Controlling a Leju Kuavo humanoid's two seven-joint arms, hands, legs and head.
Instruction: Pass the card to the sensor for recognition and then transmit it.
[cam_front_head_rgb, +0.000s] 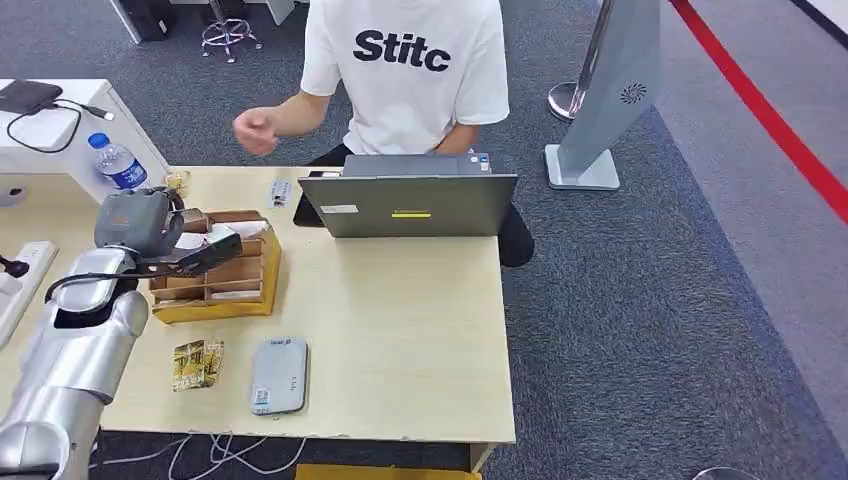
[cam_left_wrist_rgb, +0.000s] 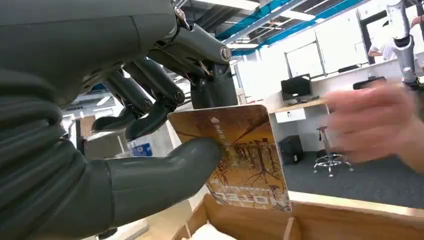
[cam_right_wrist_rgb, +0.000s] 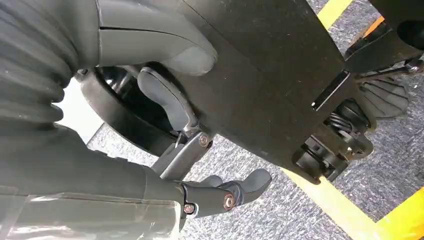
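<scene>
Left hand (cam_left_wrist_rgb: 165, 125), nearest the wrist camera, pinches the card (cam_left_wrist_rgb: 237, 155) between thumb and a finger, the remaining fingers curled loosely above. In the head view this hand (cam_front_head_rgb: 195, 250) hangs over the wooden organiser (cam_front_head_rgb: 215, 295) at the table's (cam_front_head_rgb: 400, 330) far-left part. From there the grey sensor pad (cam_front_head_rgb: 278, 375) lies at about five o'clock, toward the near edge, beside a small yellow packet (cam_front_head_rgb: 198, 363); the left arm is plainly the nearer one. Card: brown-orange, tree artwork, white lettering along one short edge, rounded corners, long axis roughly upright. A person's hand (cam_left_wrist_rgb: 380, 125), blurred, is just beyond it. Right hand (cam_right_wrist_rgb: 200, 165) hangs near the floor, fingers loosely apart, holding nothing.
</scene>
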